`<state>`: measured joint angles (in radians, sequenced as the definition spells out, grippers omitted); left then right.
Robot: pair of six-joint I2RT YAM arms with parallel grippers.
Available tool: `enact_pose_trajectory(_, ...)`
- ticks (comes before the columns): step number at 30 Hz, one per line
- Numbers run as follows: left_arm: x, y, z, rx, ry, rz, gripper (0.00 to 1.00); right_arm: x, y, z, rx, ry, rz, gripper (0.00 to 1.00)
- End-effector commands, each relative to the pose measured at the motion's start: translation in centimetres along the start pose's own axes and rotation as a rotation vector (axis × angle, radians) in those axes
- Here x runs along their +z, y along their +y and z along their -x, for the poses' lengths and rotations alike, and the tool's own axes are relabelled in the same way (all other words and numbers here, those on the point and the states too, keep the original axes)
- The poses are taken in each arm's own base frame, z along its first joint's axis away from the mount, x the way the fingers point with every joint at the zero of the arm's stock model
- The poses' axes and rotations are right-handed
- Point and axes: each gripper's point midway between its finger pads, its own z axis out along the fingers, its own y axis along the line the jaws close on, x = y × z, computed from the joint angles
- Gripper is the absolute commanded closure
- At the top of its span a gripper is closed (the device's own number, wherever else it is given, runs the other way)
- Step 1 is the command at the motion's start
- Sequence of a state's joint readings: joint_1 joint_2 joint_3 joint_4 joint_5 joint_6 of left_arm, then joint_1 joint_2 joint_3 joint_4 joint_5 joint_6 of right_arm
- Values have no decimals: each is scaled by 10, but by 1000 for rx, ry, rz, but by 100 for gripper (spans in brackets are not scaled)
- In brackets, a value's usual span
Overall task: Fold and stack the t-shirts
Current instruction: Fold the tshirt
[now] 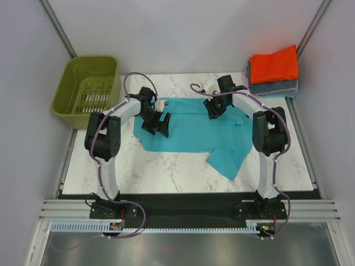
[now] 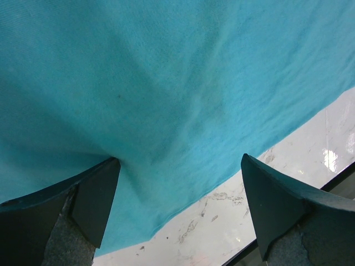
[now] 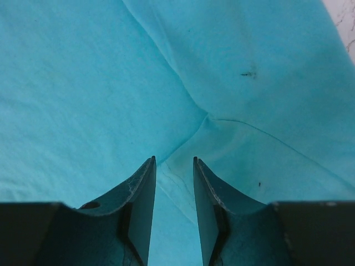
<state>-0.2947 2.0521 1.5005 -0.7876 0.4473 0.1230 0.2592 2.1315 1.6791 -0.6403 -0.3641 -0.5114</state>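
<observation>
Both grippers sit over the teal shirt [image 1: 194, 130]: left gripper [image 2: 180, 213] jaws wide apart, right gripper [image 3: 173, 208] jaws nearly together, gripping nothing visible.

Two slim arms are showing white link shells joined by bulky black joint housings — each rising from a black base plate bolted at the table's [image 1: 166, 166] near edge. A purple-grey cable is looping along each arm and curling down around its base. The left gripper [image 1: 156, 125] and right gripper [image 1: 214, 110] are showing all black. Up close, the fingers [image 3: 138, 210] are appearing as dark, matte wedges tapering to thin tips — their faces looking scuffed and faintly cracked.
</observation>
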Motion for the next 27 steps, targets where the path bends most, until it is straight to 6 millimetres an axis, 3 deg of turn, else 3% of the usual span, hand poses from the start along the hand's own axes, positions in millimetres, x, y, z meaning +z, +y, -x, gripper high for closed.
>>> enact_pose_trajectory(1,9,-3,-6,-17,16,-9,1,2,-10,10,11,-14,-35,59)
enact_pose_trajectory(27,10,0,-4,-21,15,-4,1,11,4,-24,41,84,7,61)
